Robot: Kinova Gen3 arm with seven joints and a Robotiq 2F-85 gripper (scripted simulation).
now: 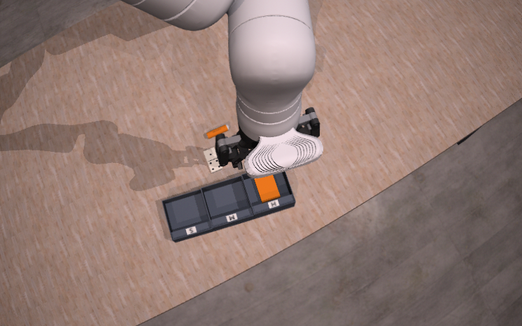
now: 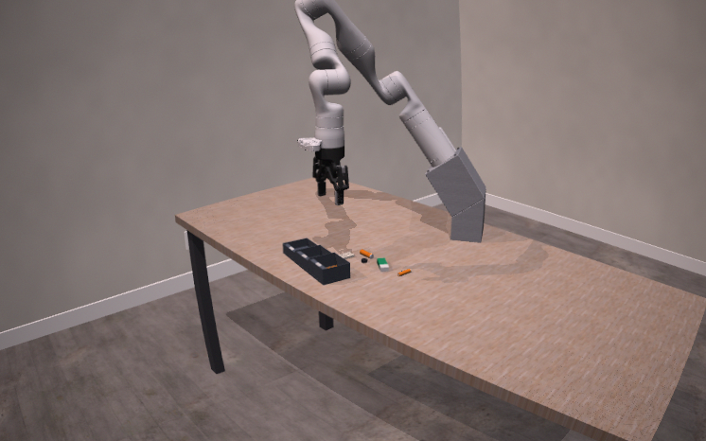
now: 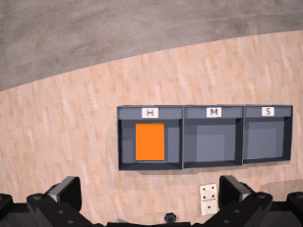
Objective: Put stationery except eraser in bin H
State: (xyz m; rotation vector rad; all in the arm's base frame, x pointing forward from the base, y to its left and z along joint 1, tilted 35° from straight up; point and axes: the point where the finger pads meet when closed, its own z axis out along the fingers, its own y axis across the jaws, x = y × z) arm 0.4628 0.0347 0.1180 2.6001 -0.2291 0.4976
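On the table (image 2: 509, 328), the gripper (image 2: 329, 192) hangs high above the row of bins, fully open and holding nothing. An orange pad (image 1: 266, 188) lies in bin H (image 1: 281, 201). Beside the bins lie a green eraser (image 2: 381, 264) and an orange marker (image 2: 365, 253).

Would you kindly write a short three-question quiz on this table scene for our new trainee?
1. True or false: the gripper high above the wooden table is open and holds nothing.
2. Which compartment of the dark grey three-part bin holds the flat orange rectangular block? A) S B) W C) H
3. Fill in: in the wrist view, the small white domino-like tile lies on the table, ____ the bin.

Key
1. True: its fingers stand wide apart with nothing between them.
2. C: the block lies in the H compartment; the other two look bare.
3. Outside: it rests just beside the bin's long wall.
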